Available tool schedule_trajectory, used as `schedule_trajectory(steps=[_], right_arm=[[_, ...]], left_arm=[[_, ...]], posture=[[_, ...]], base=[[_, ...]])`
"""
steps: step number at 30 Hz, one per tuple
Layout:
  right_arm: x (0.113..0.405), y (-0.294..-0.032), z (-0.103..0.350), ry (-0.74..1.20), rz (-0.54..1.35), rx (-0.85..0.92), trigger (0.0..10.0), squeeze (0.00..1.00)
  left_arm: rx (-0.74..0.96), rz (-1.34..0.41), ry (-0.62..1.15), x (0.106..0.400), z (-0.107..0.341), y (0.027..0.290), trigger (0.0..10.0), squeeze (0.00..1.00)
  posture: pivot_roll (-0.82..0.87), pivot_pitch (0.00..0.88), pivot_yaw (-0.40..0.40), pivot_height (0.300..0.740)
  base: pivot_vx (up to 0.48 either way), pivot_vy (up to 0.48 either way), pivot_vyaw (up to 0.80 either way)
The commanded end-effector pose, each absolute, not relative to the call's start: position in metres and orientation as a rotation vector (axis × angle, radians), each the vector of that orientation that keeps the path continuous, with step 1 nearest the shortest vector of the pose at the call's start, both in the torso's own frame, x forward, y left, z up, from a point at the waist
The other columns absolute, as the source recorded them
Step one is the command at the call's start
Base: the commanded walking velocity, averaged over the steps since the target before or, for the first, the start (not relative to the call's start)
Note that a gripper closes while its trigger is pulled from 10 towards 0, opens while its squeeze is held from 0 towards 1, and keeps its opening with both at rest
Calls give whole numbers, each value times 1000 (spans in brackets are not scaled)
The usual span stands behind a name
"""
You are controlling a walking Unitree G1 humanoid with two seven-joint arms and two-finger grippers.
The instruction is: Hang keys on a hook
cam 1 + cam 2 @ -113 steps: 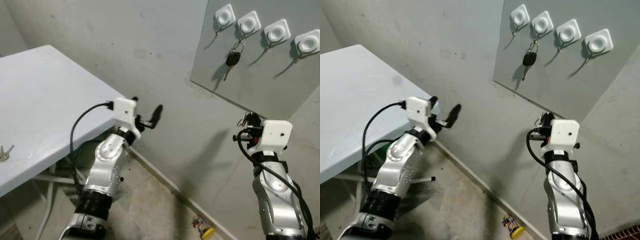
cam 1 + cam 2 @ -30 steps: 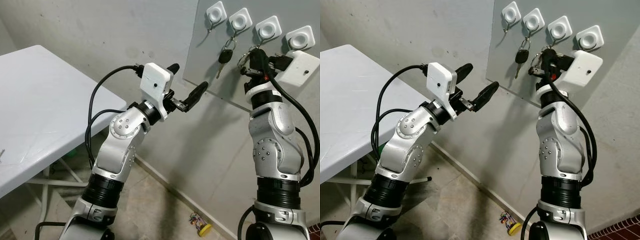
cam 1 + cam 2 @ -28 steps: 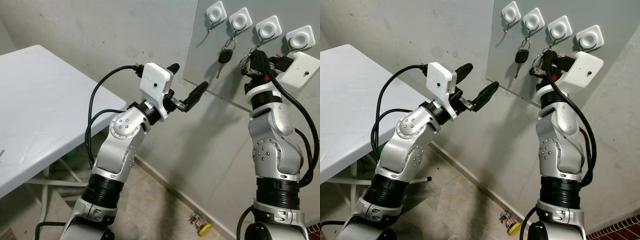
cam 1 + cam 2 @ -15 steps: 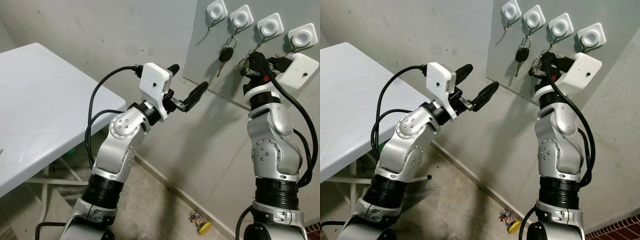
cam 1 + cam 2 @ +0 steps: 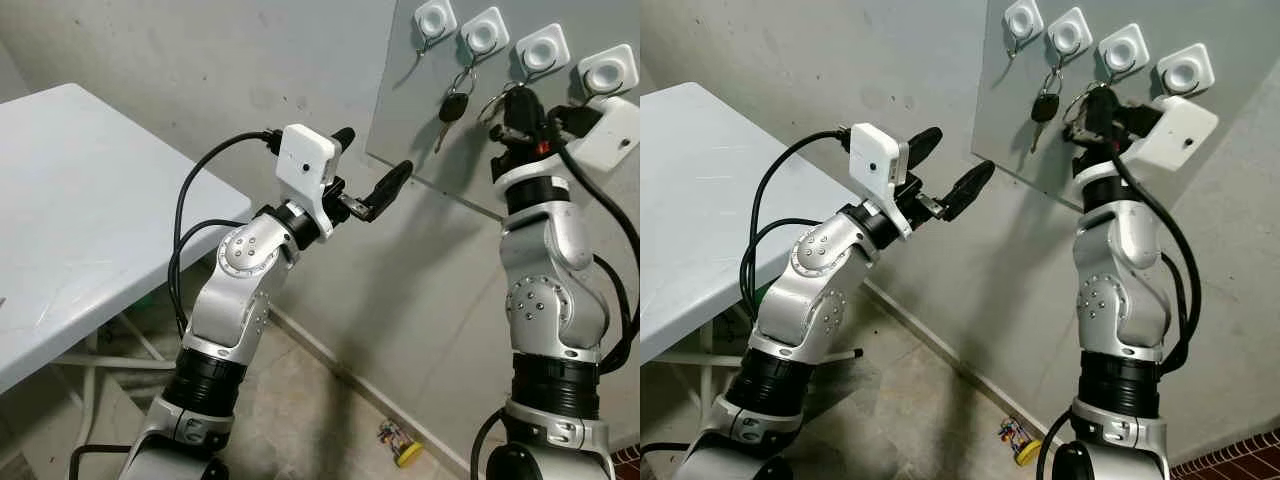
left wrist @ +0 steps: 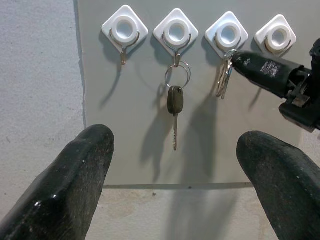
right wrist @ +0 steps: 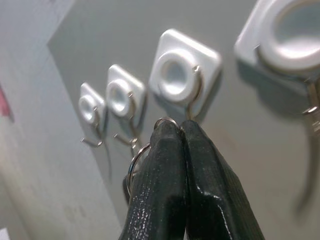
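A grey board [image 5: 560, 140] is fixed to the wall and carries four white diamond-shaped hook mounts in a row, each with a small metal hook below its round centre. From the second mount in the row [image 6: 176, 31] hangs a black-headed car key [image 6: 175, 102] on its own ring. The right pincer [image 6: 239, 57] is raised to the board, its two black fingers pressed tightly together on the ring of a bunch of keys [image 6: 222, 77]. In the left wrist view the ring sits right at the hook of the third mount [image 6: 229, 33], with the metal keys dangling flat against the board beneath it; whether the ring is already over the hook cannot be told. In the right wrist view the closed fingertips [image 7: 175, 135] sit just below that hook [image 7: 192, 95], with the wire ring curving out beside them. The fourth mount [image 5: 609, 72] stands just above the right arm's white wrist camera. The left pincer [image 5: 368, 170] is held up in the air short of the board, its fingers spread wide apart and holding nothing. A white tabletop [image 5: 70, 220] stands to the robot's left, and a small yellow object [image 5: 402, 447] lies on the floor by the wall
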State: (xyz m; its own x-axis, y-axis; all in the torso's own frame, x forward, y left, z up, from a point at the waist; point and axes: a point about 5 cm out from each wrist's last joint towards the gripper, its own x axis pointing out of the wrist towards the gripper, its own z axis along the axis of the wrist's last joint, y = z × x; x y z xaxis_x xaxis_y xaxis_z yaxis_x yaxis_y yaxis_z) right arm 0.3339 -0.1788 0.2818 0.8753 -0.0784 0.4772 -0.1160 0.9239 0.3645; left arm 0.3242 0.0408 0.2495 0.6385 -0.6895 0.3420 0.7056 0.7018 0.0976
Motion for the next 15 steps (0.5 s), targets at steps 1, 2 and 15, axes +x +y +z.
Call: schedule_trajectory(steps=[1, 2, 15], right_arm=[[334, -180, 289, -531, 15, 418, 10000, 0], [334, -181, 290, -528, 7, 430, 10000, 0], [339, -181, 283, -440, -19, 486, 10000, 0]], left_arm=[[-43, -806, -396, 321, 256, 40, 10000, 0], [-44, -806, -396, 320, 256, 40, 10000, 0], [-49, -803, -396, 320, 257, 41, 10000, 0]], posture=[[38, 100, -46, 740], [38, 102, -45, 740], [39, 101, -45, 740]], base=[[0, 0, 0], [0, 0, 0], [0, 0, 0]])
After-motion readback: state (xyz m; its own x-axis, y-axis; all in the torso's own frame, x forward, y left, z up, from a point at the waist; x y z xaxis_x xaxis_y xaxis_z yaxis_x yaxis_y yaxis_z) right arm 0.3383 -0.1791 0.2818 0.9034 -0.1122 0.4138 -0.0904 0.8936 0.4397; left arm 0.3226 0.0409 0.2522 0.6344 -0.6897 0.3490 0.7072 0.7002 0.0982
